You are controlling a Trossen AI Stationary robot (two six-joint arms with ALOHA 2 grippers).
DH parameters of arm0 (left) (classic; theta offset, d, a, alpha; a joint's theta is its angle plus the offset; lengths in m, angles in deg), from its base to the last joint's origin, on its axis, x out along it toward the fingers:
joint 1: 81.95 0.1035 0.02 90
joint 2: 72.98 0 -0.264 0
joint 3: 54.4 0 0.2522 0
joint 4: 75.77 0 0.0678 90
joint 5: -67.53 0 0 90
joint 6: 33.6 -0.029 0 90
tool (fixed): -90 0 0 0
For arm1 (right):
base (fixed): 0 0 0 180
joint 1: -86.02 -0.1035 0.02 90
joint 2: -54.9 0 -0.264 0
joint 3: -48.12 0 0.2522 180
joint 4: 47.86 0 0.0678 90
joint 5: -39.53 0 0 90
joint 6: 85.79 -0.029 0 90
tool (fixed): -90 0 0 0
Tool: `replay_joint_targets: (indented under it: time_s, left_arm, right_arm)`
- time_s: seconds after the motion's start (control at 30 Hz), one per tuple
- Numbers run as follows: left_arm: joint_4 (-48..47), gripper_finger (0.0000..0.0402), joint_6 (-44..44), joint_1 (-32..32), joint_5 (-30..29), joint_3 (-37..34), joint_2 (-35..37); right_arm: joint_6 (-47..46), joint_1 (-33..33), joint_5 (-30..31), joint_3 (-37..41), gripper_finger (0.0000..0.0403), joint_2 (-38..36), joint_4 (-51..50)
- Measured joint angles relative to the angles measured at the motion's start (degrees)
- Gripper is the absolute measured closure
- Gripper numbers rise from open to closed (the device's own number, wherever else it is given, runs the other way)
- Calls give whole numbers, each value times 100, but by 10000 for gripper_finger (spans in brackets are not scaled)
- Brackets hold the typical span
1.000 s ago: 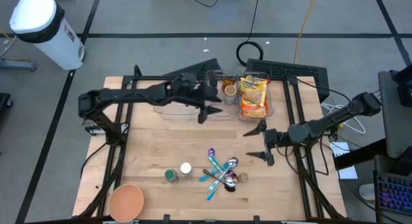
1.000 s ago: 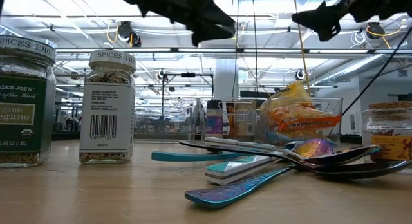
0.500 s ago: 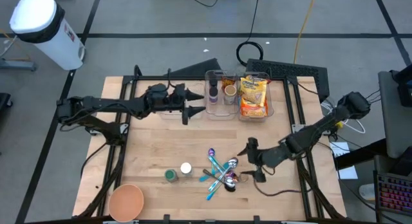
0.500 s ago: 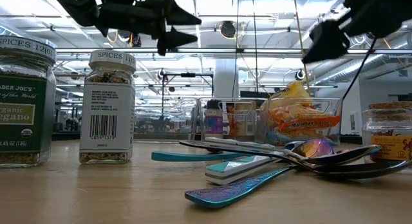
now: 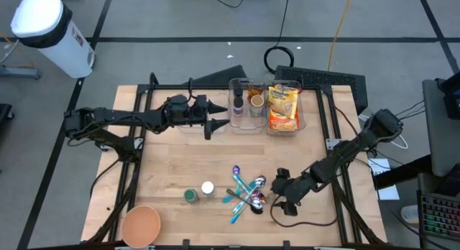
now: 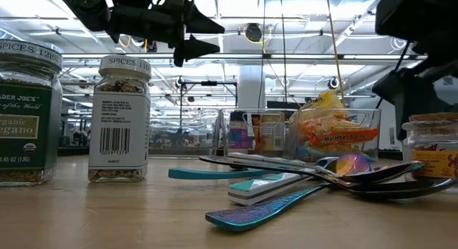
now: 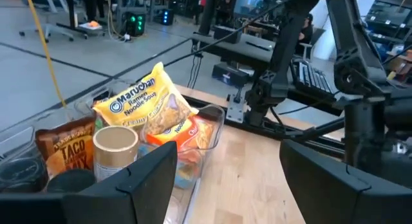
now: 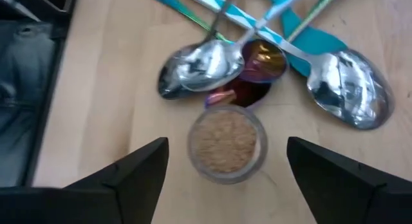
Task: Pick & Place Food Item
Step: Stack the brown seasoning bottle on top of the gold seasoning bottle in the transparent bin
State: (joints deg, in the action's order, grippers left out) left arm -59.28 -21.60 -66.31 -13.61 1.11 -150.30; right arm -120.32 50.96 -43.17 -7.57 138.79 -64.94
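The Maruchan ramen packets [image 5: 283, 106] stand in a clear bin [image 5: 300, 125] at the table's far side; they also show in the left wrist view [image 7: 149, 102]. My left gripper [image 5: 224, 115] hovers open and empty to the left of the bins, pointing at them. My right gripper [image 5: 277, 195] is open and low over a small jar with a brown top [image 8: 225, 142], which stands on the table beside the spoons. Its fingers stand on either side of the jar without touching it. In the low view the jar [image 6: 433, 145] is at the right.
A pile of spoons [image 5: 248, 192] lies just left of the small jar. Two spice jars [image 5: 198, 192] stand farther left, and an orange bowl [image 5: 140, 225] is at the near left corner. A second clear bin [image 5: 248, 99] holds a taco packet and jars.
My right gripper has gone toward the table's near edge, coming down over the small jar beside the spoons, and has tipped downward. My left gripper has drawn back toward the table's left, away from the bins, then kept still.
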Motion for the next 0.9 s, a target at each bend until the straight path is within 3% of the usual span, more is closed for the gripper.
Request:
replay_joint_targets:
  time_s: [0.33, 0.7, 0.9]
  left_arm:
    - [-5, 119, 5, -50, -2, 0, 0]
    - [-7, 119, -135, -50, -4, 2, -2]
    - [-13, 119, -191, -50, -4, 2, -4]
  right_arm:
    - [-22, 12, 11, 4, 140, 82, -8]
    - [78, 110, 1, 7, 285, -181, 14]
    - [90, 233, 50, 9, 289, -796, -234]
